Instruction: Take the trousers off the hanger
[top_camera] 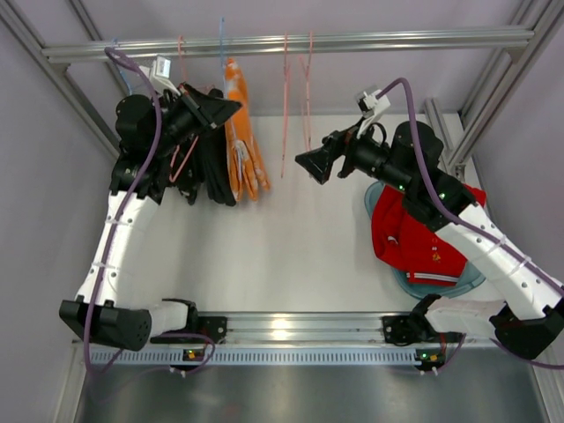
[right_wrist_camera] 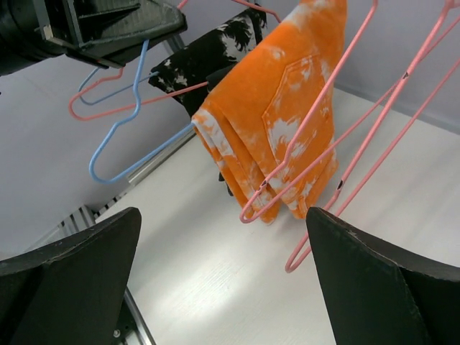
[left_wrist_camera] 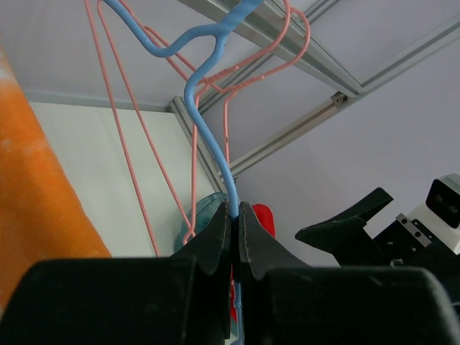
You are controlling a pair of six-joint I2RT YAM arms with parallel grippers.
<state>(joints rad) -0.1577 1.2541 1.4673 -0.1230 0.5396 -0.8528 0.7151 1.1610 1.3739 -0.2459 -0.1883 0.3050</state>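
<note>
Orange trousers [top_camera: 242, 150] are hung by the rail at the left, with the blue hanger [left_wrist_camera: 208, 144] clamped tight in the left gripper [left_wrist_camera: 236, 212]! The right gripper [right_wrist_camera: 223, 215] is held wide and empty, faced at the cloth. The lower hem should be pinched and drawn off sideways while the hanger is braced.

Overhead cam down, wrist cams near trousers [right_wrist_camera: 287, 108]

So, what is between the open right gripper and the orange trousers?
Only empty pink hangers, hanging from the rail before the orange trousers; top and right wrist views show them.
</note>
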